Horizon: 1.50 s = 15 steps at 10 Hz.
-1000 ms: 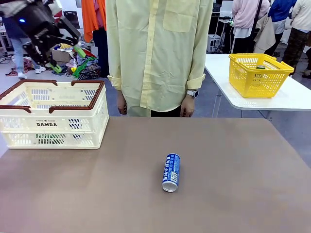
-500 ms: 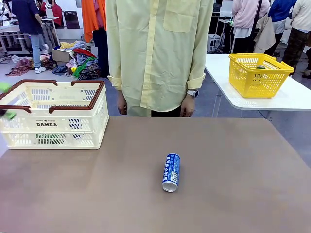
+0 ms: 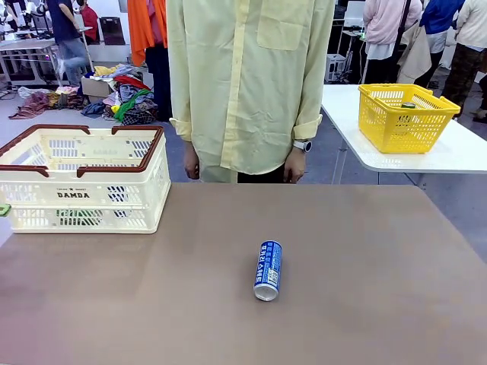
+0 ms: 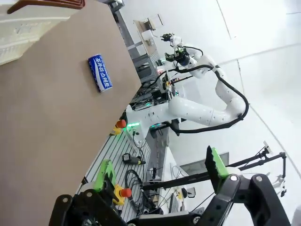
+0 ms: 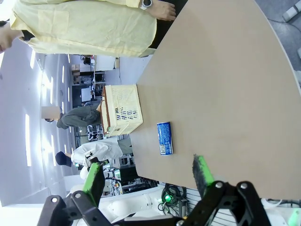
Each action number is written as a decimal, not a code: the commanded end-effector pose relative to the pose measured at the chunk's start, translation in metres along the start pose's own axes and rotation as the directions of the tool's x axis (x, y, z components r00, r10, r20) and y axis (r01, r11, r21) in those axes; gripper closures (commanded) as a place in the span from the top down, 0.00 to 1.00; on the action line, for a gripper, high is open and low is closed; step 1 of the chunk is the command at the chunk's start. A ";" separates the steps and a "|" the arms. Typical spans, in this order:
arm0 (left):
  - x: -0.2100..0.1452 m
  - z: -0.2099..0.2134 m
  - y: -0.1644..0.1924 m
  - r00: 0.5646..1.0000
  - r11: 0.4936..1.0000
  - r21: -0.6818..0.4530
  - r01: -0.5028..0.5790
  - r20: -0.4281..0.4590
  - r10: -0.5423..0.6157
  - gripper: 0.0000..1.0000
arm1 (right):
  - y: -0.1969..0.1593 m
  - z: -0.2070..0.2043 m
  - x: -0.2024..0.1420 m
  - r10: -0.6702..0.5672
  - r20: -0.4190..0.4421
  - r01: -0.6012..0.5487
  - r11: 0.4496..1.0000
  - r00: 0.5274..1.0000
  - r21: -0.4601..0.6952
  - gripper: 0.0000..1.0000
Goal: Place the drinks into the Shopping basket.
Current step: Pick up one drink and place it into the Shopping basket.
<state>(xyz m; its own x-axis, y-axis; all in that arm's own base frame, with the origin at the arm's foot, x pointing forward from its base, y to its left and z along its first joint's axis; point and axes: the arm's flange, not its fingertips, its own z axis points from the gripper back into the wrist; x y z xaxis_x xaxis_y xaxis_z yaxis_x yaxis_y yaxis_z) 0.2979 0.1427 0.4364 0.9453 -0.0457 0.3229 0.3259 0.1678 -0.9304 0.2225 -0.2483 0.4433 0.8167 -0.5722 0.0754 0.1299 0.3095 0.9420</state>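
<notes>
A slim blue-and-white can (image 3: pixel 267 270) lies on its side in the middle of the brown table, apart from both grippers. The cream Shopping basket (image 3: pixel 84 194) with its dark red rim stands at the table's left. Something dark green shows through its front slots, too unclear to name. One green pad (image 3: pixel 3 209) of my left arm peeks in at the left edge. In the left wrist view my left gripper (image 4: pixel 160 172) is open and empty, with the can (image 4: pixel 100 73) far off. My right gripper (image 5: pixel 148 178) is also open and empty, off the table edge from the can (image 5: pixel 164 138) and the basket (image 5: pixel 122 110).
A person in a pale yellow shirt (image 3: pixel 247 84) stands at the far side with hands hanging down. A yellow mesh basket (image 3: pixel 403 118) sits on a separate white table at the back right. The brown table (image 3: pixel 365 274) is bare around the can.
My left arm has dropped from above the basket's back left and withdrawn past the picture's left edge. The can and the basket have not moved.
</notes>
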 end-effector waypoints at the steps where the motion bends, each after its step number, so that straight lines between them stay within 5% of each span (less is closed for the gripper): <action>1: -0.012 -0.006 -0.021 1.000 1.000 0.014 0.023 -0.001 -0.023 1.00 | 0.000 0.001 0.000 0.023 0.000 -0.023 1.000 1.000 0.014 1.00; 15: -0.009 -0.004 -0.020 1.000 0.999 0.023 0.030 -0.003 -0.030 1.00 | 0.000 0.001 0.000 0.023 0.000 -0.023 1.000 1.000 0.014 1.00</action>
<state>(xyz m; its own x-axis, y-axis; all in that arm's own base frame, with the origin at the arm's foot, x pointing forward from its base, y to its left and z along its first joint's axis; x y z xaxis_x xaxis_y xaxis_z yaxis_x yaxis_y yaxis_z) 0.2835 0.1357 0.4511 0.9353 -0.0540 0.3497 0.3534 0.1889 -0.9162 0.2225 -0.2483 0.4433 0.8167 -0.5721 0.0754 0.1298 0.3095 0.9420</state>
